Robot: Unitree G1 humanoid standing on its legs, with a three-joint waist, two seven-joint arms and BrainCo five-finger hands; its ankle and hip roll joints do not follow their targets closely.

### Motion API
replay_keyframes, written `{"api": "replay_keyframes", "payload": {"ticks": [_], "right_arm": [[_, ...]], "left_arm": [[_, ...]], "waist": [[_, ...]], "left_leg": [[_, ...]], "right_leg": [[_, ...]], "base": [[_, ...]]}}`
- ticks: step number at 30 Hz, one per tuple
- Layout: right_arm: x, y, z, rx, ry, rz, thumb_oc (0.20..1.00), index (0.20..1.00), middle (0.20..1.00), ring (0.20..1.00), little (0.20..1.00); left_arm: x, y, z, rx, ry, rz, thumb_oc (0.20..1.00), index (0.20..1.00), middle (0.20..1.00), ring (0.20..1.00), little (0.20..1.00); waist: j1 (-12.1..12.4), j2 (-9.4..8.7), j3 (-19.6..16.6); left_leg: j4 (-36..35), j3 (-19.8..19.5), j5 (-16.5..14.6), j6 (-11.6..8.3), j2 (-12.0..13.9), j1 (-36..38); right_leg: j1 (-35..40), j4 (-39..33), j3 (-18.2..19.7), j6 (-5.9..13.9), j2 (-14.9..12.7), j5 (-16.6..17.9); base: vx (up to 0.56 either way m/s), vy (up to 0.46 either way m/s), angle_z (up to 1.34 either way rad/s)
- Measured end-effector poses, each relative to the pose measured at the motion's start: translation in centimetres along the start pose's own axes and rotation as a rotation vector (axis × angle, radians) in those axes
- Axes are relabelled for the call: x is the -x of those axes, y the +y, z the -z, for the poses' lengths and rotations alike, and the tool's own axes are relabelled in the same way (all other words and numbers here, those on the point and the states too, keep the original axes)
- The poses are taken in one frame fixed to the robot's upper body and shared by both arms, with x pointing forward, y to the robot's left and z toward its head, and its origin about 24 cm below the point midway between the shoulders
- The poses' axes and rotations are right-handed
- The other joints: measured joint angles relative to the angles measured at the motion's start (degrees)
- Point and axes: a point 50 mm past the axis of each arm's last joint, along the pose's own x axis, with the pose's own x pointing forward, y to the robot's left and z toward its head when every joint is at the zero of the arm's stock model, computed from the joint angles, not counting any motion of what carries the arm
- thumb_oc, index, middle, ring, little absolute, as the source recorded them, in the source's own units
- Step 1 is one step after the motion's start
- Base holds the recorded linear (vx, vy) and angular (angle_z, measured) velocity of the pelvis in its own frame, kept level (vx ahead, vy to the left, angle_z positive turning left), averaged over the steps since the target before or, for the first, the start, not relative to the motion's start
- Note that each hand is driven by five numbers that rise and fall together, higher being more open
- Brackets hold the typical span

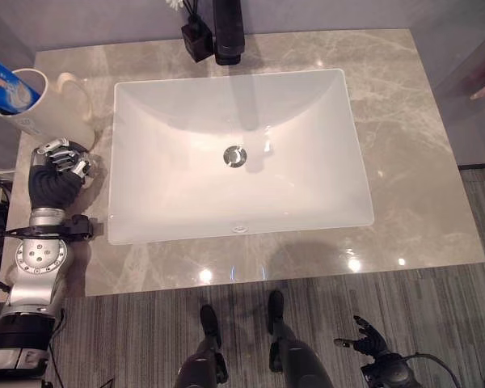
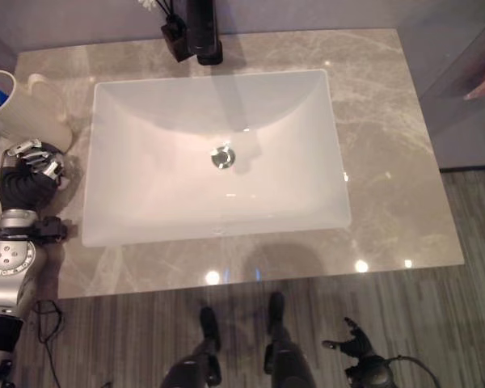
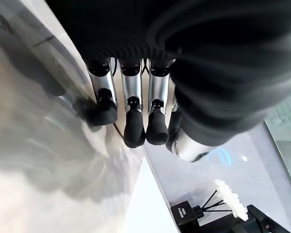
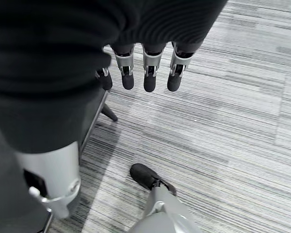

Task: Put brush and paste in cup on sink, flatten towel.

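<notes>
A cream cup (image 1: 44, 113) stands at the counter's back left corner, and a blue-and-white paste tube (image 1: 4, 87) sticks out of its top. Just in front of the cup, my left hand (image 1: 61, 159) rests low over the grey marble counter (image 1: 404, 162). In the left wrist view its fingers (image 3: 134, 121) are relaxed, with their dark tips near the stone and nothing in them. My right hand (image 1: 370, 335) hangs down by my side over the striped floor. Its fingers (image 4: 149, 73) are straight and hold nothing.
A white rectangular basin (image 1: 323, 145) with a metal drain (image 1: 235, 156) takes up the middle of the counter. A black faucet (image 1: 228, 32) and a black reed-diffuser bottle (image 1: 196, 38) stand behind it. Bare counter lies to the right of the basin.
</notes>
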Motion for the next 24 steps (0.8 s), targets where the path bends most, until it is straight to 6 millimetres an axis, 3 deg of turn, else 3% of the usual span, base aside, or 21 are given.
{"api": "replay_keyframes", "payload": {"ticks": [13, 24], "right_arm": [[-0.2, 0.7, -0.3, -0.028, 0.004, -0.017, 1.000, 1.000, 1.000, 1.000, 1.000], [-0.3, 0.9, -0.5, -0.050, 0.002, -0.022, 1.000, 1.000, 1.000, 1.000, 1.000]], "left_arm": [[-2.9, 1.8, -1.4, -0.082, -0.034, -0.056, 0.200, 0.200, 0.200, 0.200, 0.200], [-1.1, 2.5, -1.3, -0.098, -0.023, -0.031, 0.200, 0.200, 0.200, 0.200, 0.200]], "waist": [[0.18, -1.50, 0.94], [0.59, -0.95, 1.46]], "left_leg": [[0.00, -0.27, 0.22, -0.32, 0.21, -0.95], [-0.01, -0.33, 0.24, -0.35, 0.24, -1.16]], "right_leg": [[-0.85, -0.01, -0.25, -0.14, 0.19, 0.09], [-1.00, -0.02, -0.37, -0.15, 0.19, 0.09]], "base": [[0.00, 0.000, 0.01], [0.00, 0.003, 0.00]]}}
